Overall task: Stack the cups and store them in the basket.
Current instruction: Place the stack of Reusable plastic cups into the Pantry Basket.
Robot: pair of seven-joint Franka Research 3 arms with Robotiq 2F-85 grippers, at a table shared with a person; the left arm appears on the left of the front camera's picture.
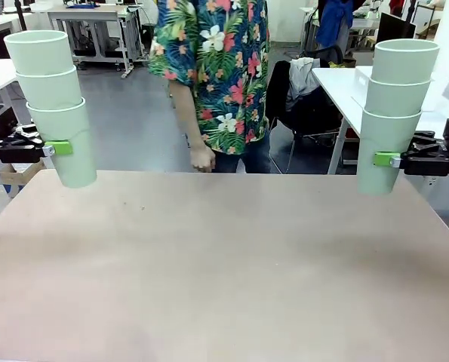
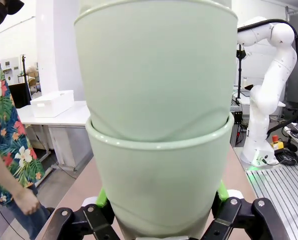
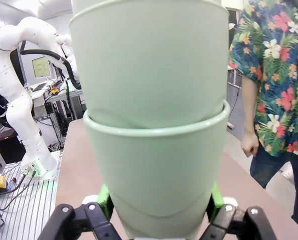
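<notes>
My left gripper is shut on the bottom cup of a stack of three mint-green cups, held above the table's far left corner and leaning slightly. In the left wrist view this stack rises between the fingers. My right gripper is shut on the bottom cup of a second stack of three cups, upright above the far right corner. The right wrist view has that stack close up between its green pads. The white basket sits on a white side table beyond the table.
A person in a floral shirt stands at the far edge, one hand hanging just above it. The beige table lies bare between the two stacks. A chair with a dark jacket stands behind, at the right.
</notes>
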